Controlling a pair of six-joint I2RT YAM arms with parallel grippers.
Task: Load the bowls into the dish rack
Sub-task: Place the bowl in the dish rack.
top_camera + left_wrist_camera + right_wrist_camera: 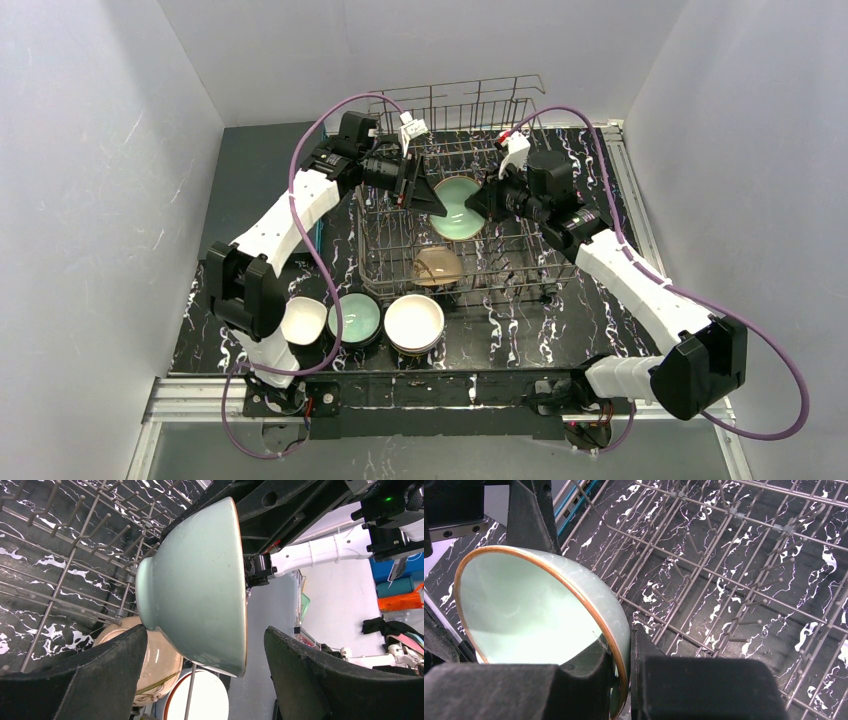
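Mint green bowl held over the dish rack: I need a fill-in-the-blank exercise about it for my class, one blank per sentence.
1. The right end effector is shut on the ____ of the mint green bowl.
2. The left end effector stands ____, one finger on each side of that bowl.
3. The peach-tan bowl rests ____ the dish rack.

Missing words: rim; open; inside.

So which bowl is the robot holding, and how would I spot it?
Find the big silver wire dish rack on the black table. Over its middle, the right gripper pinches the rim of a mint green bowl tipped on its side. The tan bowl nearer the front sits down in the rack, but this one is pale green with a thin brown edge.
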